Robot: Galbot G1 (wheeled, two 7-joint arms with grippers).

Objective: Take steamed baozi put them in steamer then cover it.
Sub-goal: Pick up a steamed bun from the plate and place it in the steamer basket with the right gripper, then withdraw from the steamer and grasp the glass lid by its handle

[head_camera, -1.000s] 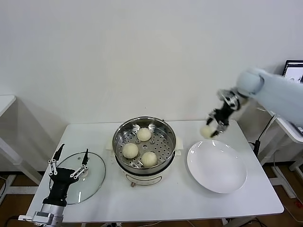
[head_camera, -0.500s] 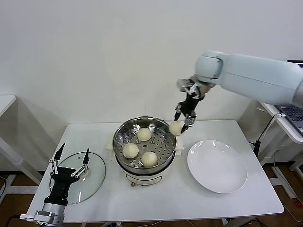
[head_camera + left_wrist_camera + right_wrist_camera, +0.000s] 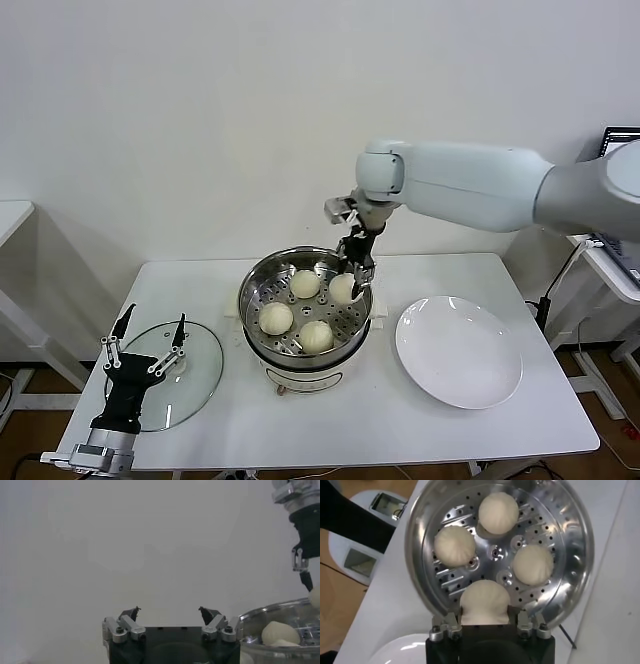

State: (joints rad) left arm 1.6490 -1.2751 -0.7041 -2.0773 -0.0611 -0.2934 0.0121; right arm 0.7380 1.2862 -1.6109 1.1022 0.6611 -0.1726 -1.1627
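Placing: the fourth bun is being lowered into the pot; the lid step is not yet begun.
Left gripper (image 3: 146, 343): parked at the near left above the cover, fingers spread apart, nothing held.
Cover (image 3: 195, 375): lies flat on the table (image 3: 400, 430), left of the steamer.
Steamer (image 3: 262, 277): stands mid-table; three steamed baozi (image 3: 276, 318) are seated on its perforated tray.
Right gripper (image 3: 352, 275): reaches down over the steamer's far right side, clamped on the last bun (image 3: 484, 602).
Plate (image 3: 459, 351): sits right of the steamer.
Next move, as judged: the bun is to be set on the free tray spot and released, the arm lifted out, then the cover fetched by the left arm.
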